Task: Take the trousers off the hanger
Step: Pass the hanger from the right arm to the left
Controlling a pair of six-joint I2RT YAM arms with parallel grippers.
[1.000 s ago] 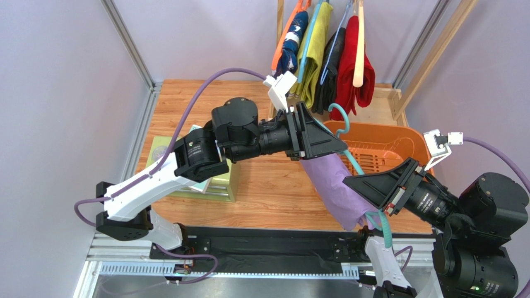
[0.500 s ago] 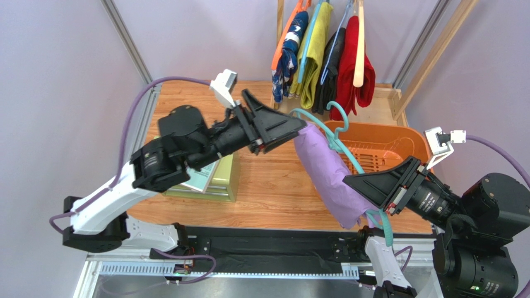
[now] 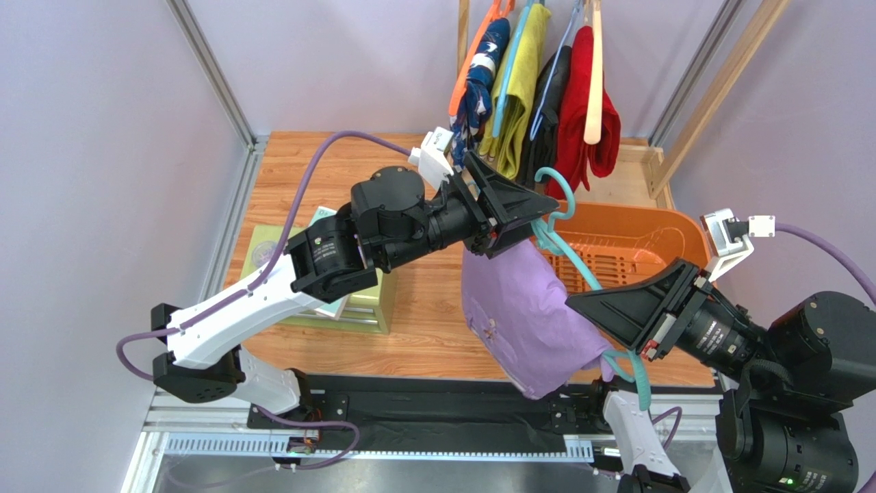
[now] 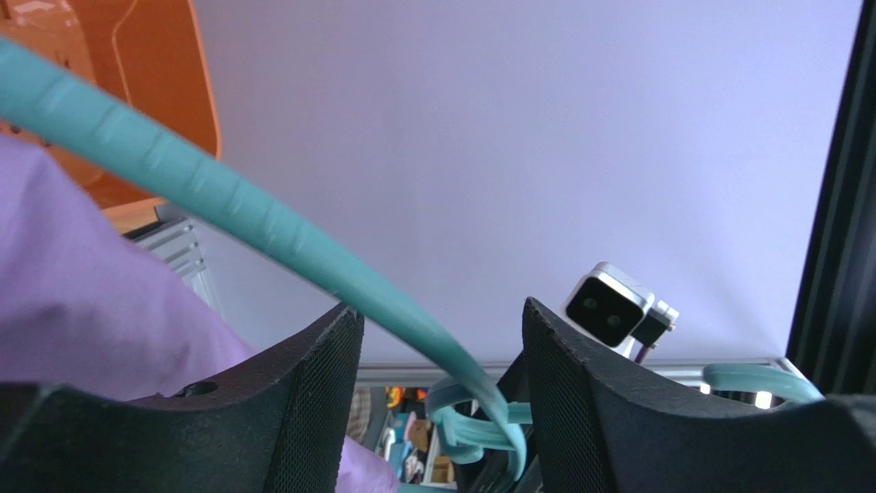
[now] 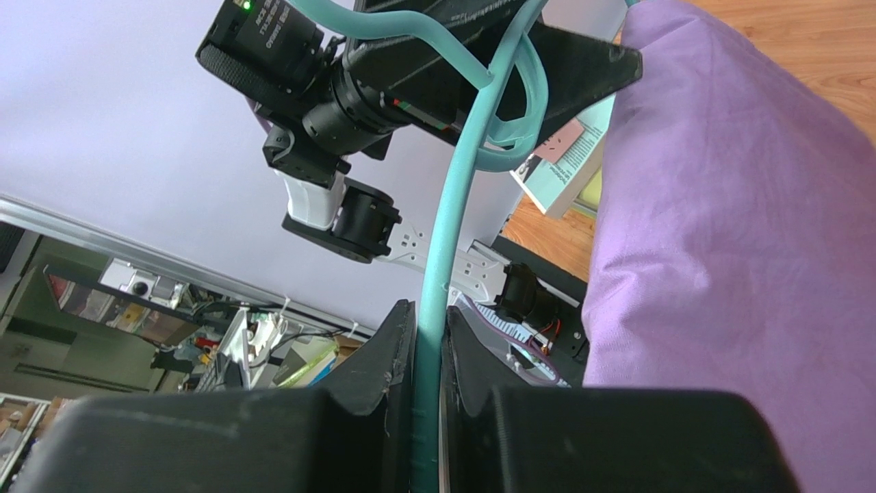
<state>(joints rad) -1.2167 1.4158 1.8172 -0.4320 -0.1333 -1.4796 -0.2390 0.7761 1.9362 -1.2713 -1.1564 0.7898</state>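
The lilac trousers (image 3: 519,313) drape over a teal hanger (image 3: 556,191) held above the table, their cloth spread wide and sagging toward the near edge. My right gripper (image 3: 588,304) is shut on the hanger's bar (image 5: 452,216), with the lilac cloth (image 5: 720,236) just left of it. My left gripper (image 3: 543,212) is at the top of the trousers by the hanger hook. In the left wrist view it (image 4: 442,344) stands open; the teal bar (image 4: 206,185) runs slantwise through the gap, and lilac cloth (image 4: 82,288) lies beside the left finger (image 4: 314,411).
Navy (image 3: 481,77), yellow-green (image 3: 519,87), black (image 3: 545,118) and red (image 3: 594,123) trousers hang on a wooden rack at the back. An orange basket (image 3: 668,234) sits right of centre, under the hanger. A green box (image 3: 365,303) with books stands under the left arm.
The left arm swung left, then back right to the hanger top. The lilac trousers have spread out from a narrow roll and hang lower. The right gripper kept its hold.
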